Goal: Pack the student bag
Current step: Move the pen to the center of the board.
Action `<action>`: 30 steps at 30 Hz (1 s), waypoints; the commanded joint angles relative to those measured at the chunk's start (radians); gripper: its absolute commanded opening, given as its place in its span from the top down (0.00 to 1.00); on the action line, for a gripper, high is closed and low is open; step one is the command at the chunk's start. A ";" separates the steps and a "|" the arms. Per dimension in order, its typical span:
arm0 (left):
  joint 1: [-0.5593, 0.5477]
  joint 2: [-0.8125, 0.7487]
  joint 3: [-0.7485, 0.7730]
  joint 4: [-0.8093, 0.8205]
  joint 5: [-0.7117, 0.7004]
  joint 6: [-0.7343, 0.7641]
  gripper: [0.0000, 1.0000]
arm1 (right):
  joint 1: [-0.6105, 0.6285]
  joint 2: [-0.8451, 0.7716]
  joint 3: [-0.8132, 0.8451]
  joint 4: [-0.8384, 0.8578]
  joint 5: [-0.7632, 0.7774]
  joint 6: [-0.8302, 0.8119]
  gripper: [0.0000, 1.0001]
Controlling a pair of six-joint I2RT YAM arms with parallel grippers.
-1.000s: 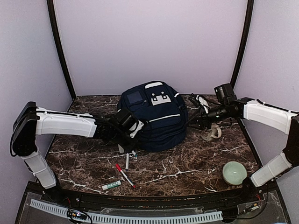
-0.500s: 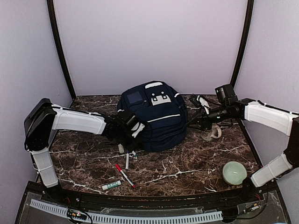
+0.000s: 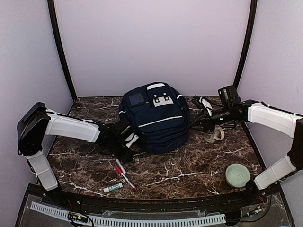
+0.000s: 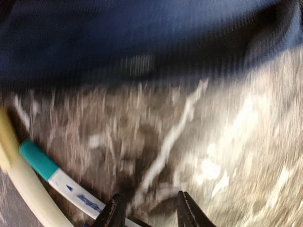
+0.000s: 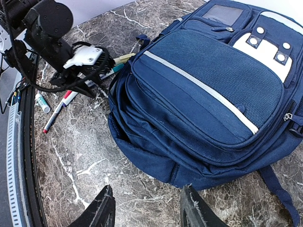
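The navy student bag (image 3: 155, 118) lies on the marble table, white patch facing up; it also fills the right wrist view (image 5: 213, 90). My left gripper (image 3: 127, 150) is low at the bag's front left corner, open and empty (image 4: 150, 213), just above the table. A white pen with a teal cap (image 4: 52, 175) lies by its left finger. My right gripper (image 3: 195, 124) is open and empty (image 5: 147, 210), hovering beside the bag's right side. A red marker (image 3: 124, 176) and a green glue stick (image 3: 112, 187) lie nearer the front edge.
A pale green bowl (image 3: 237, 175) stands at the front right. A cream strap or tape loop (image 3: 215, 135) lies right of the bag under my right arm. A cream curved piece (image 4: 19, 182) shows at the left of the left wrist view, which is blurred.
My left gripper has drawn back from the bag's side and come down over the loose pens at its front left corner. The right arm has barely moved.
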 commanded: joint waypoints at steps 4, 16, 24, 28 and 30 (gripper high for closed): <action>0.000 -0.183 -0.138 -0.129 -0.028 -0.068 0.59 | -0.002 0.011 -0.001 0.014 -0.008 -0.008 0.54; 0.014 -0.325 -0.084 -0.132 -0.081 -0.089 0.57 | 0.000 0.026 -0.001 0.013 -0.015 -0.005 0.53; 0.115 -0.184 0.043 -0.071 -0.050 0.001 0.52 | 0.000 0.036 0.001 0.008 -0.016 -0.007 0.53; 0.118 -0.066 0.118 -0.085 -0.120 0.009 0.45 | 0.000 0.036 0.001 0.001 -0.006 -0.017 0.53; 0.117 -0.024 0.141 -0.086 -0.111 0.011 0.44 | 0.000 0.036 0.001 0.000 -0.004 -0.020 0.53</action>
